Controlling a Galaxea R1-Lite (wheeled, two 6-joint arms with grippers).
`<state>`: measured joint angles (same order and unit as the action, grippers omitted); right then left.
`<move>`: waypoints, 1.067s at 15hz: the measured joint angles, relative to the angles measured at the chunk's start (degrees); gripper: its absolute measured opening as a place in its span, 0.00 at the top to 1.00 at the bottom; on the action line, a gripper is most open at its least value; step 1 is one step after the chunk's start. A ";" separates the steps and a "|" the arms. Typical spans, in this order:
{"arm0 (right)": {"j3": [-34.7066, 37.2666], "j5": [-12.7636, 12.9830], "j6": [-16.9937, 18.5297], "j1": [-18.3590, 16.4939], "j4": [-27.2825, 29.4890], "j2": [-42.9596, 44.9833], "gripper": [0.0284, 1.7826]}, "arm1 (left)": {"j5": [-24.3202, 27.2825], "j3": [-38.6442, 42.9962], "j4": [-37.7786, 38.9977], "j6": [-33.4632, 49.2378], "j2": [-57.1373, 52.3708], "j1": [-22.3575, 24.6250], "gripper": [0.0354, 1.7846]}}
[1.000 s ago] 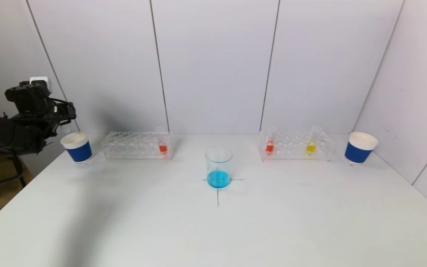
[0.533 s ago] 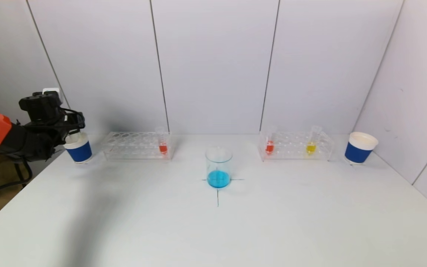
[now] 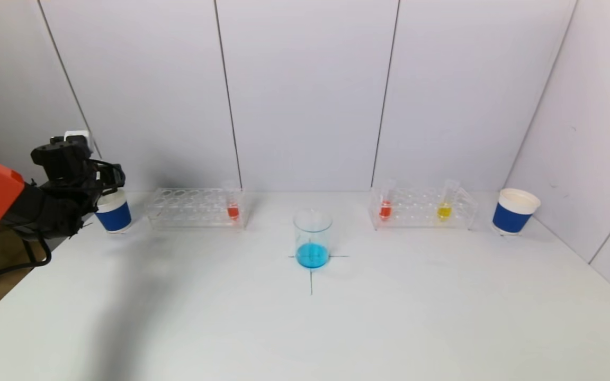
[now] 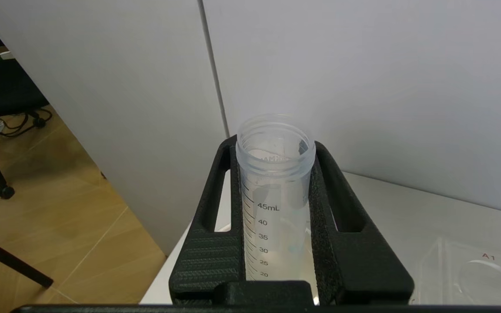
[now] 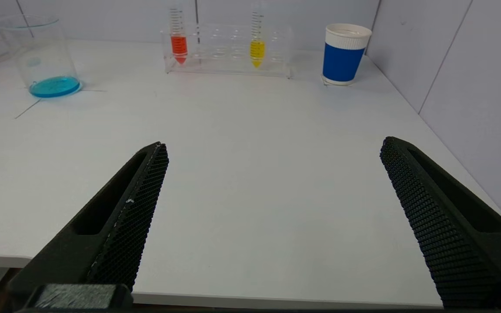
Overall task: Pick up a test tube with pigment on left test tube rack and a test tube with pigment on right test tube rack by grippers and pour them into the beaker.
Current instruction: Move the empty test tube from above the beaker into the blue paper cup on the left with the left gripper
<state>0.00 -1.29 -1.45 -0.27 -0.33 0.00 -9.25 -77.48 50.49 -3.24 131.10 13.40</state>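
Observation:
My left gripper (image 4: 275,145) is shut on a clear graduated test tube (image 4: 274,204) that looks empty and stands upright. In the head view this gripper (image 3: 105,182) hangs right over the left blue paper cup (image 3: 114,216); the tube's lower end is hidden. The left rack (image 3: 188,209) holds one tube with red pigment (image 3: 232,210). The right rack (image 3: 421,209) holds a red tube (image 3: 385,209) and a yellow tube (image 3: 444,210). The beaker (image 3: 312,238) at the table's centre holds blue liquid. My right gripper (image 5: 274,143) is open and empty above the table's near edge.
A second blue paper cup (image 3: 514,211) stands at the far right next to the right rack. White walls close in the back and the right side. The table's left edge drops to a wooden floor (image 4: 37,226) beside the left cup.
My left gripper, still holding the tube, has come down and to the right until it sits over the left cup. Nothing else has moved.

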 joint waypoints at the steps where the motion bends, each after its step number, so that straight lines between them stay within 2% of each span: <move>1: 0.00 0.02 -0.02 0.02 0.02 0.00 0.01 | 0.00 0.11 -0.02 -0.06 0.00 0.00 0.77; 16: 0.00 0.00 -0.02 0.00 0.00 0.00 0.01 | 0.00 1.99 0.88 0.00 -0.15 0.02 0.77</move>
<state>0.00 -1.29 -1.48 -0.27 -0.33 0.00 -9.25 -75.50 51.37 -3.24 130.95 13.42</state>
